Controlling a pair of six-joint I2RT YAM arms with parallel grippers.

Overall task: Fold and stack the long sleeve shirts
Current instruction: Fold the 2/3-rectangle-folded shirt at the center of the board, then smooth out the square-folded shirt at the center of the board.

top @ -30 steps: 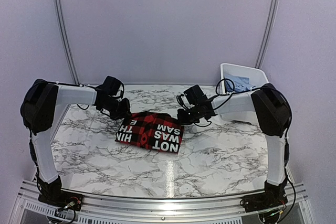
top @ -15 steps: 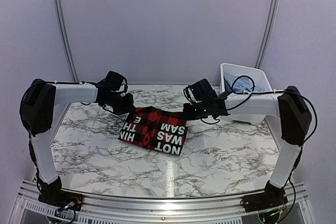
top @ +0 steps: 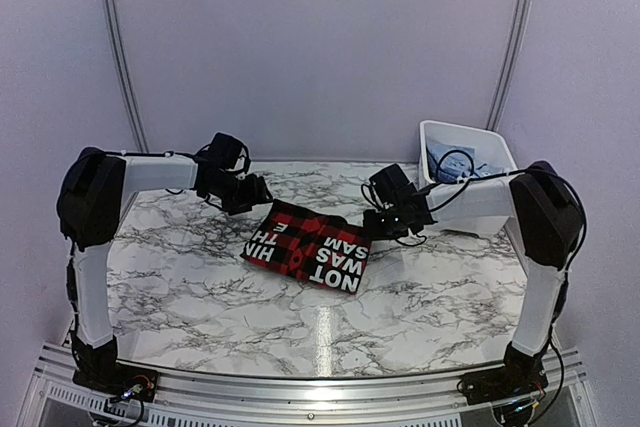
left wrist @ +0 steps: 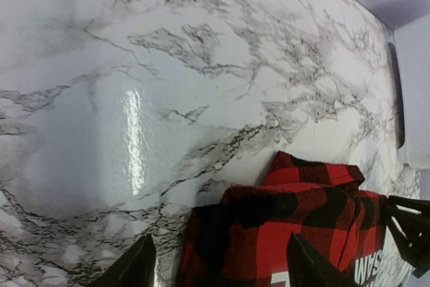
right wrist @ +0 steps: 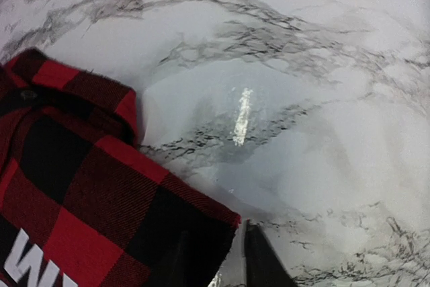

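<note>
L gripper [left wrist: 222, 259]: fingers spread wide, nothing clamped. An edge of the red-and-black buffalo-check flannel shirt [top: 310, 245] lies flat under and btwn them. R gripper [right wrist: 218, 260]: fingers only narrowly parted, shirt's corner in the gap; can't tell if it's pinched or free. Shirt sits as a folded packet btwn the two grippers, on the grey-veined white marble table [top: 190, 287]. Step, I'd say: fold done, letting go. Next: lift both straight up w/o dragging cloth, then over to the white plastic tub [top: 462, 128], beyond R gripper's right side, for another shirt. Print on shirt is white block caps, upside down in top view: "NOT WAS SAM", "HIN TH E", cut off by the folds.
</note>
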